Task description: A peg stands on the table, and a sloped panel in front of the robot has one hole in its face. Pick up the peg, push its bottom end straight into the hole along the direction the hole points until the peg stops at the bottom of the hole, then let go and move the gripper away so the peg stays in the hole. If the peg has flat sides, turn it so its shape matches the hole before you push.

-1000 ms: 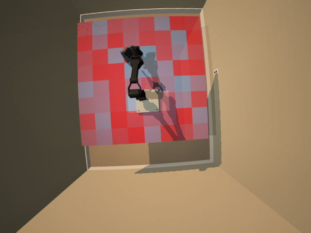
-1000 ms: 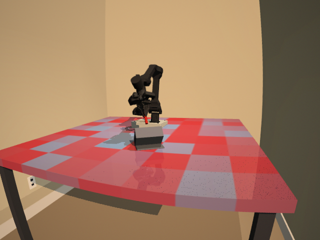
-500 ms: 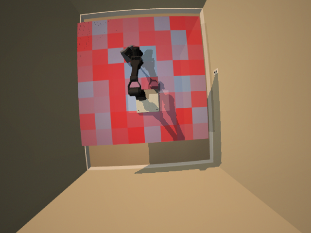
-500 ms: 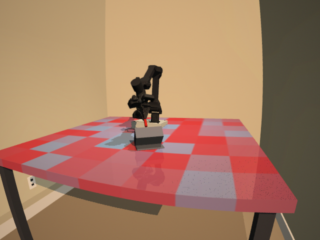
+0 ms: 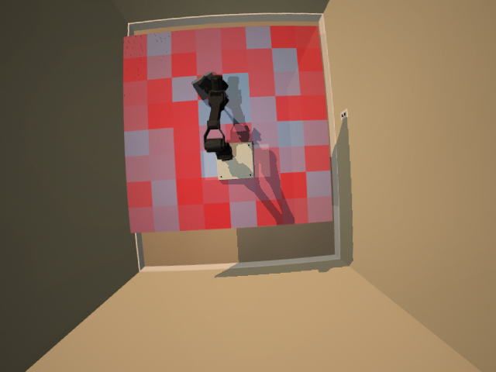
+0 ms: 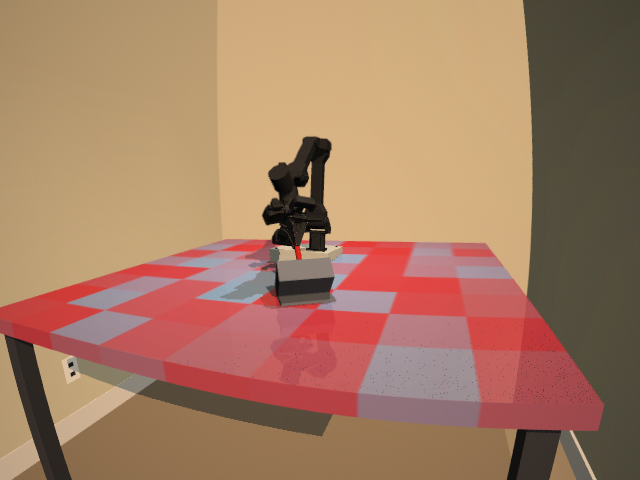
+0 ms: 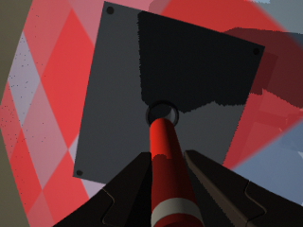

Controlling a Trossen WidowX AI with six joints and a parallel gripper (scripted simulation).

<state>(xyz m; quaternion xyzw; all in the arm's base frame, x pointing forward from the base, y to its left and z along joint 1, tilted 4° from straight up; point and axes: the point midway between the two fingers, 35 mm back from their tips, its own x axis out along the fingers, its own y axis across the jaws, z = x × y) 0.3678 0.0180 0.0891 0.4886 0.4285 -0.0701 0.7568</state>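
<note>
My gripper (image 6: 296, 238) (image 7: 168, 161) is shut on the red round peg (image 6: 298, 252) (image 7: 164, 141), which has a pale band higher up, nearer the wrist camera. The dark grey sloped panel (image 5: 197, 84) (image 6: 305, 269) (image 7: 114, 71) lies beyond the fingers. Its round hole (image 7: 161, 110) has a dark rim. In the wrist view the peg's rounded bottom end overlaps the near edge of the hole; whether it has entered cannot be told. In the exterior view the peg's lower end stops at the panel's top edge. The arm hides part of the panel in the top view.
The arm's dark base is on the checkered table (image 5: 160, 216) (image 6: 429, 330), behind the panel in the exterior view. Small dark bolt heads mark the panel's corners. The arm's shadow covers part of the panel's face.
</note>
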